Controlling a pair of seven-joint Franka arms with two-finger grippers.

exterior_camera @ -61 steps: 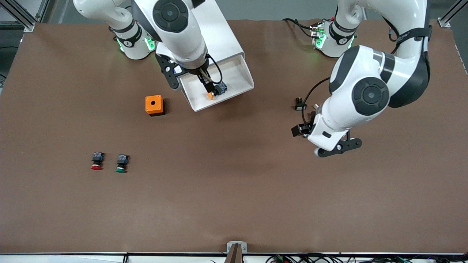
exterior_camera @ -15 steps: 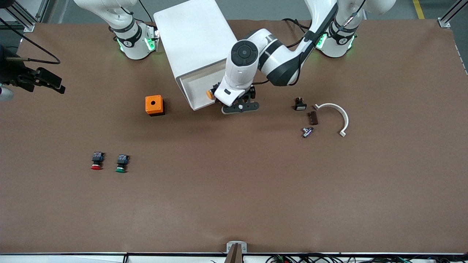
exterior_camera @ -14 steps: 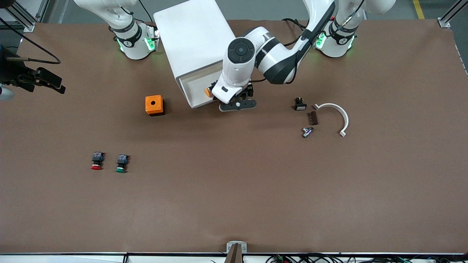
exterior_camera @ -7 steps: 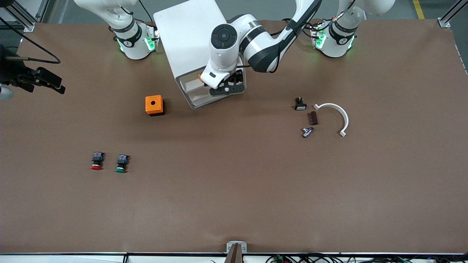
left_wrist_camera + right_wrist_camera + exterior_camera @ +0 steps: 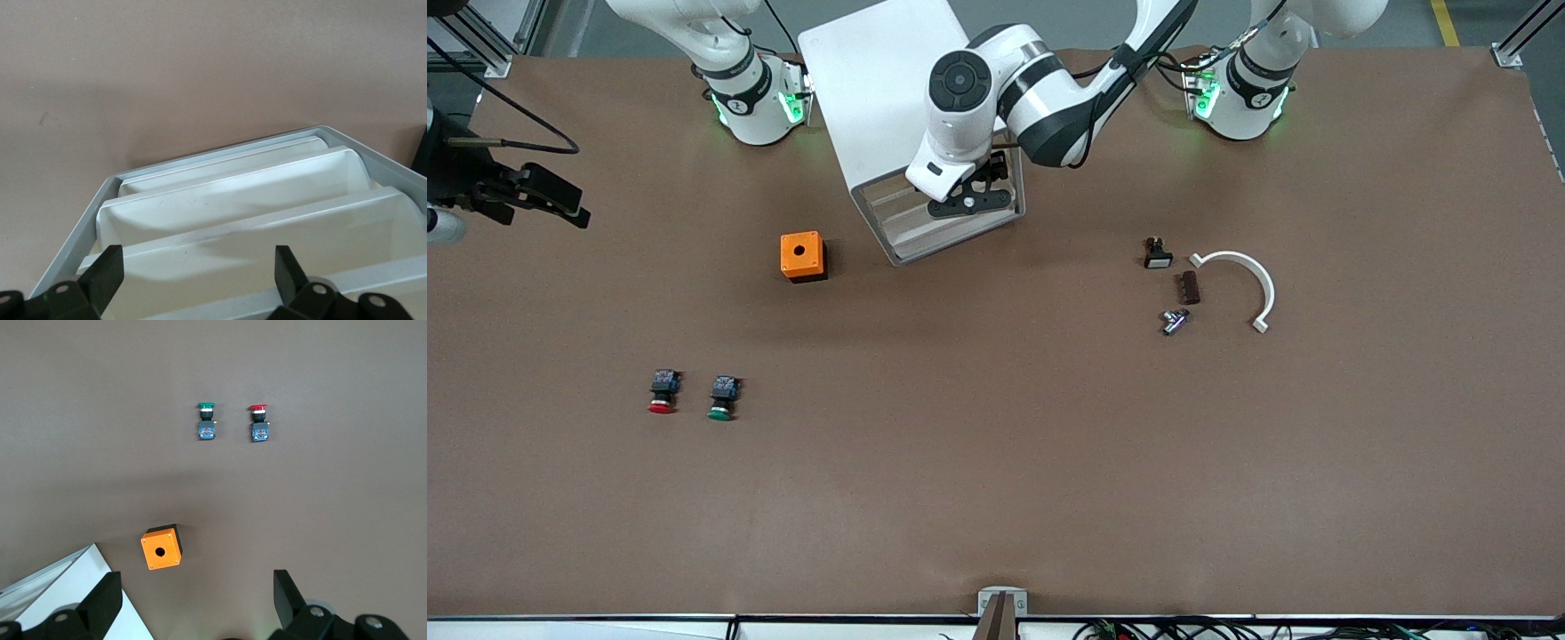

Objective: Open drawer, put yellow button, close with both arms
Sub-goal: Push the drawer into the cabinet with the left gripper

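The drawer point(image 5: 938, 213), topmost cream-fronted white tray of the tall white boxy cabinet point(image 5: 889, 89), looks pushed in flush. The left gripper point(image 5: 971, 203) sits at the cabinet front, jaws spread, gripping nothing. The yellow-capped button isn't visible, presumably inside. The right gripper point(image 5: 560, 204) waits at the right arm's end, released, over bare table. Orange box point(image 5: 801, 256), red-capped button point(image 5: 663, 392) and green-capped button point(image 5: 723, 397) untouched. Judgement: nearly done; only retracting left.
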